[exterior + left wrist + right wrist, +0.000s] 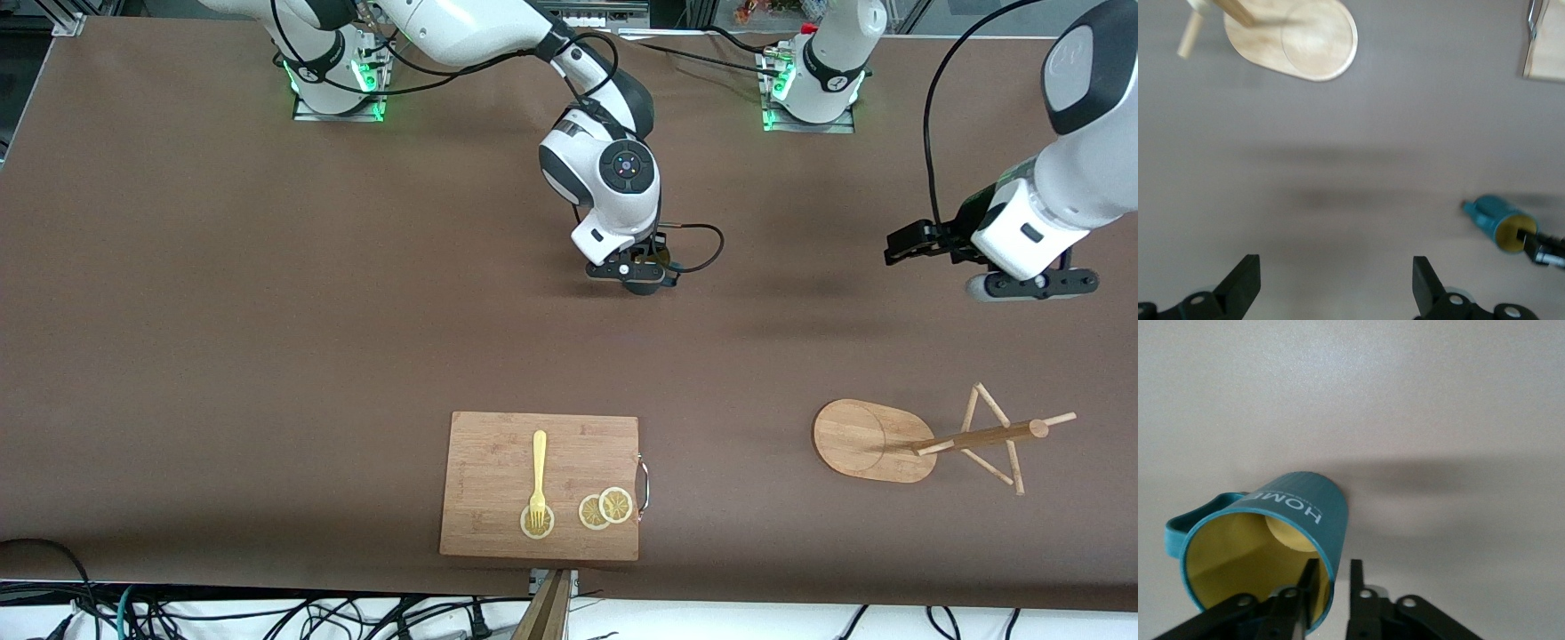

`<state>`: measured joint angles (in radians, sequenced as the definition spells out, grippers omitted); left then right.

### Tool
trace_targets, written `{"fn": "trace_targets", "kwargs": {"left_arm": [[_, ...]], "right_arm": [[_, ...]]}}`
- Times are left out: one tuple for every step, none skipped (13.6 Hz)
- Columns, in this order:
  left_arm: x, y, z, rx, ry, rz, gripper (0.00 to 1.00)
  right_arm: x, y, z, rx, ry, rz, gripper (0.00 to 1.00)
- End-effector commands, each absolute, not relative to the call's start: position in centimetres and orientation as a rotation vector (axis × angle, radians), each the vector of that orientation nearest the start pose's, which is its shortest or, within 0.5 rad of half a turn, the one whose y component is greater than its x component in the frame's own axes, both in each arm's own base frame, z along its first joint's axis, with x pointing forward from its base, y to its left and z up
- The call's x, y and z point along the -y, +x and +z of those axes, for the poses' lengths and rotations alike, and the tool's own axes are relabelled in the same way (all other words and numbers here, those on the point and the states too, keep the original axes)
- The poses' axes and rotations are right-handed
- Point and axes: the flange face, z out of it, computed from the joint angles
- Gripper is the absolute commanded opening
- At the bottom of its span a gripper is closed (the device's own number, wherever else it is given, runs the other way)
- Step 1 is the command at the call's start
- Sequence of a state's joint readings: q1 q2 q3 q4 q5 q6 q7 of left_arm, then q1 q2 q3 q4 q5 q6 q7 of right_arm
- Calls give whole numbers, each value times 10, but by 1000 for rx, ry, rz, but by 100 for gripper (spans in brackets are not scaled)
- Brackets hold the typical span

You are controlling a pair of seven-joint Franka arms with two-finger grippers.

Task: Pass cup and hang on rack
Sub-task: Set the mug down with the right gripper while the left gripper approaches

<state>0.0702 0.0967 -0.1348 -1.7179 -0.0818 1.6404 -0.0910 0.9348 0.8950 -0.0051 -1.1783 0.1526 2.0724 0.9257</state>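
Teal cup (1271,533), seemingly empty, rim between right claw (1331,577) fingers; left claw (1336,283) apart.

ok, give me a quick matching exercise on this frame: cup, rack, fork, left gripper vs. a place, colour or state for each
1. cup
2. rack
3. fork
4. left gripper

A. open, over bare table
B. on the cutting board
C. teal, at the right gripper
D. light wood, oval base

Pairs: 1-C, 2-D, 3-B, 4-A
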Motion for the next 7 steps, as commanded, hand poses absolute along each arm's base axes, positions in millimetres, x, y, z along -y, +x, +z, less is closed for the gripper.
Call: {"fn": "trace_targets", "kwargs": {"left_arm": [[47,574,500,-206,-3240,403,100],[47,572,496,-271,-3242,427,100],[49,571,492,-430,-3247,438,100],[51,569,482,-616,-3264,454,100],[49,568,470,-763,-3295,469,100],[48,564,456,-856,-3338,496,100],[49,555,439,-931,-3379,522,100]], "right_arm": [[-621,452,260,-111,-3057,129,50],[-620,453,268,-111,-3055,128,53],[-614,459,283,-120,-3051,132,56],[-605,466,294,-133,-3063,149,60],[-590,479,316,-155,-3063,160,62],[-570,497,337,-189,-3058,173,65],[-546,517,355,-195,-3054,187,69]]}}
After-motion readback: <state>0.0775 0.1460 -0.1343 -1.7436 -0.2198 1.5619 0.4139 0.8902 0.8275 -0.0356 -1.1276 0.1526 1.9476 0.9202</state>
